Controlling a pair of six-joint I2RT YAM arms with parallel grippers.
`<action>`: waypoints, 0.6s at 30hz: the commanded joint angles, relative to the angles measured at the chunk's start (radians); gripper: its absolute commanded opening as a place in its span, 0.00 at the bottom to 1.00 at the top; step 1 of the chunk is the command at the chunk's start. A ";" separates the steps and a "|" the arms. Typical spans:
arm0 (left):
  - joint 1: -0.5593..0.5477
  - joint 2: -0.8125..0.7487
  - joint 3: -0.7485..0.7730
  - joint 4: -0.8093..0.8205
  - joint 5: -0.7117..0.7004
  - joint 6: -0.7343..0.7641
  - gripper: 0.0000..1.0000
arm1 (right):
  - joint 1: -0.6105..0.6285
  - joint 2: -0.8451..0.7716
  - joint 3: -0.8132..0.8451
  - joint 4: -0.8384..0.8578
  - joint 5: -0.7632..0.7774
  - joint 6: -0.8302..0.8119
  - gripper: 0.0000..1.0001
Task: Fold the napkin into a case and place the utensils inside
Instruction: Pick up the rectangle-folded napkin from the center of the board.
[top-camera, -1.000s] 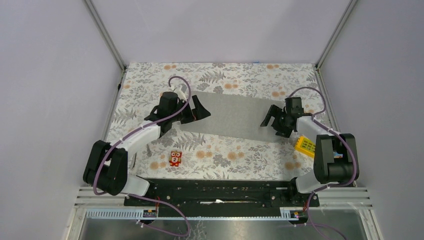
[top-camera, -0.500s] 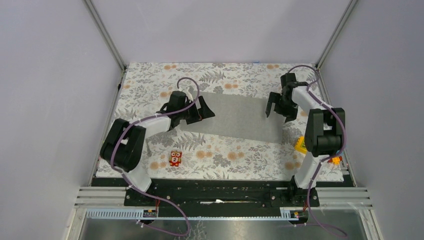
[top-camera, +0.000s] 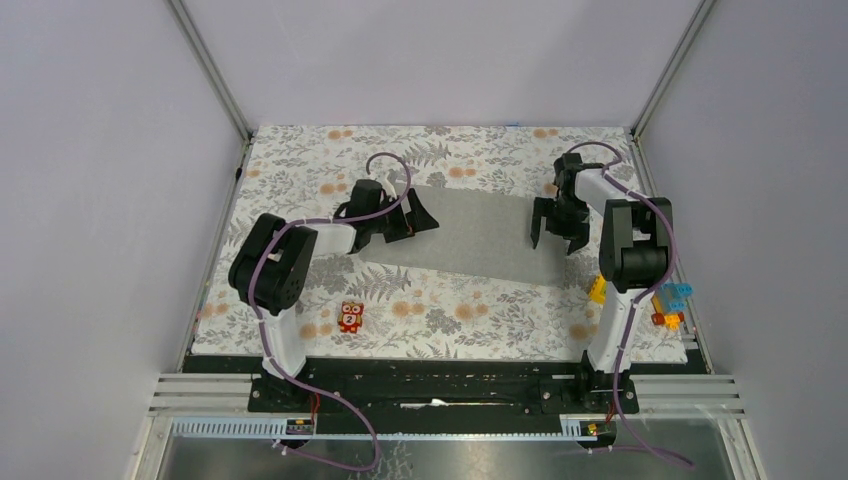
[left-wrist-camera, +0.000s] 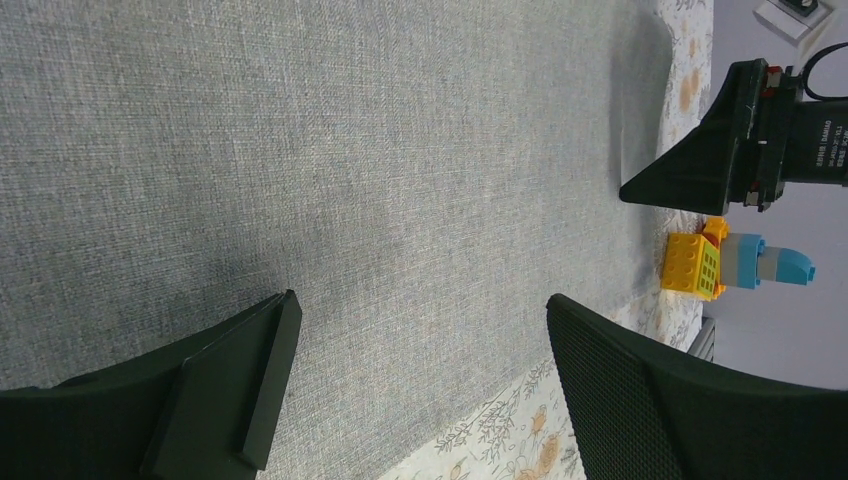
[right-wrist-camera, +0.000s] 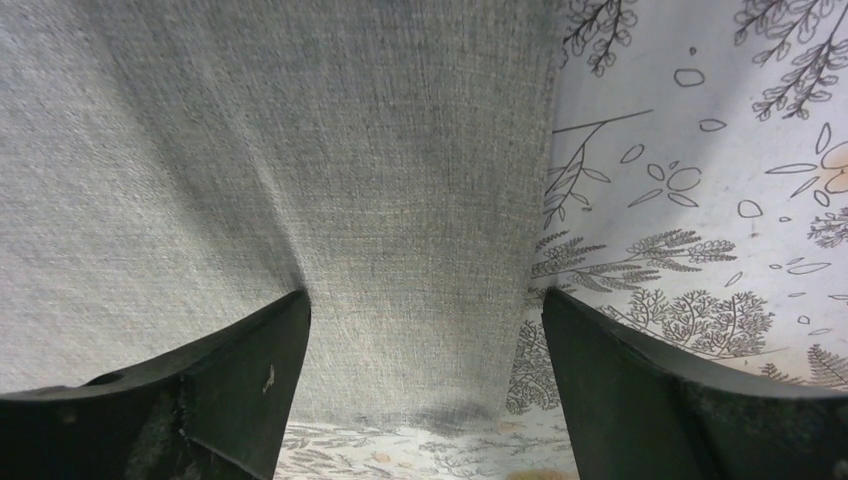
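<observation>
Floral table cover beneath grey napkin, pale lilac walls

The napkin is a plain light-grey woven cloth. It lies flat as a long strip reaching from the left gripper to the right gripper. Its left part lies beneath the spread left fingers. Its right edge runs between the right gripper's spread fingers, where faint creases fan out.
</observation>
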 joint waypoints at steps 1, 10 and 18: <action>-0.002 -0.037 -0.025 0.108 0.022 0.011 0.99 | -0.005 0.033 0.029 -0.003 -0.031 -0.018 0.91; -0.003 -0.089 -0.095 0.166 -0.006 0.009 0.99 | 0.005 0.036 -0.046 0.087 -0.029 0.007 0.78; -0.003 -0.119 -0.146 0.223 -0.023 -0.008 0.99 | 0.041 0.006 -0.095 0.153 0.005 0.034 0.64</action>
